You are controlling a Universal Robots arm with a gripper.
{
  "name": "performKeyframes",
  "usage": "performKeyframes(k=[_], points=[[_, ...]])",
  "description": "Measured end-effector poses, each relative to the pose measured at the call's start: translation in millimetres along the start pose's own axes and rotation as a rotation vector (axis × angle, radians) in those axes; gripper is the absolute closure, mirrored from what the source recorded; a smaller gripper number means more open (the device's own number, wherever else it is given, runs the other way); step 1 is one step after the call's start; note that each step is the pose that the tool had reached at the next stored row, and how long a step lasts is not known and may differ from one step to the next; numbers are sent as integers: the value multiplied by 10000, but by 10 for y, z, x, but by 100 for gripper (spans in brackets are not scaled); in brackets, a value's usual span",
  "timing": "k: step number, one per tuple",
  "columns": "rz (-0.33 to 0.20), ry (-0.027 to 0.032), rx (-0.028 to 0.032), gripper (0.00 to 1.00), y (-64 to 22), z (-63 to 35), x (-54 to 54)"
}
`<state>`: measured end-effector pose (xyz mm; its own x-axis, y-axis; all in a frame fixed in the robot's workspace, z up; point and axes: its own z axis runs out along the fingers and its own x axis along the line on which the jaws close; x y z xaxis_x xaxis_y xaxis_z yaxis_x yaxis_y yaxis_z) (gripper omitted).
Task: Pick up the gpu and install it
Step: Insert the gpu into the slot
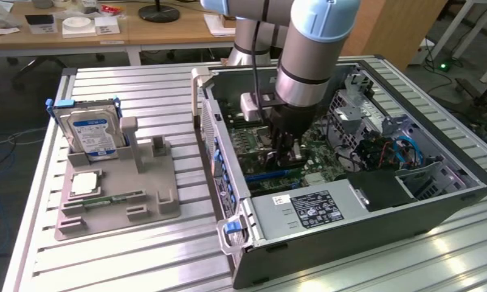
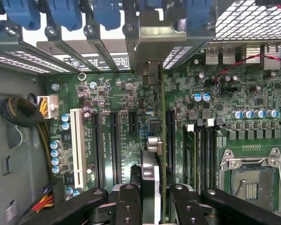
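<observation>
Fingers (image 2: 131, 206) are opening on the gpu (image 2: 152, 187) in the wrist view, the two black pads releasing its thin edge from either side, while the card stands on edge and points straight down toward the motherboard (image 2: 253, 122). Just beyond the grip, the card's lower edge runs in line with the long black expansion slots (image 2: 113, 145), with a white slot (image 2: 77, 145) off to one side and the bare processor socket (image 2: 250, 180) to the other. Farther on, the card's pale metal end bracket (image 2: 147, 47) stands up against the rear opening of the case, among the blue retaining clips (image 2: 65, 14).

In the exterior view the gripper (image 1: 286, 155) is lowered deep inside the open computer case (image 1: 365, 225), which lies on its side on the slatted desk (image 1: 129, 255). Pick-up looks finished; the step in hand appears to be the install itself, seating the card. I cannot tell whether its edge connector has entered a slot. Finishing this calls for a straight, square push with the bracket kept aligned to the rear opening.

Well apart, toward the exterior view's left, a grey parts holder (image 1: 117, 194) carries a hard drive (image 1: 93, 134).
</observation>
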<state>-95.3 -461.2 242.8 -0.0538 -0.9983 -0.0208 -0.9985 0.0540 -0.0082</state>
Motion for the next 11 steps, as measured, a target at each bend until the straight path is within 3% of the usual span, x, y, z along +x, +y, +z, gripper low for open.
performKeyframes(k=[11], points=[[0, 2, 1, 72, 45, 29, 3]])
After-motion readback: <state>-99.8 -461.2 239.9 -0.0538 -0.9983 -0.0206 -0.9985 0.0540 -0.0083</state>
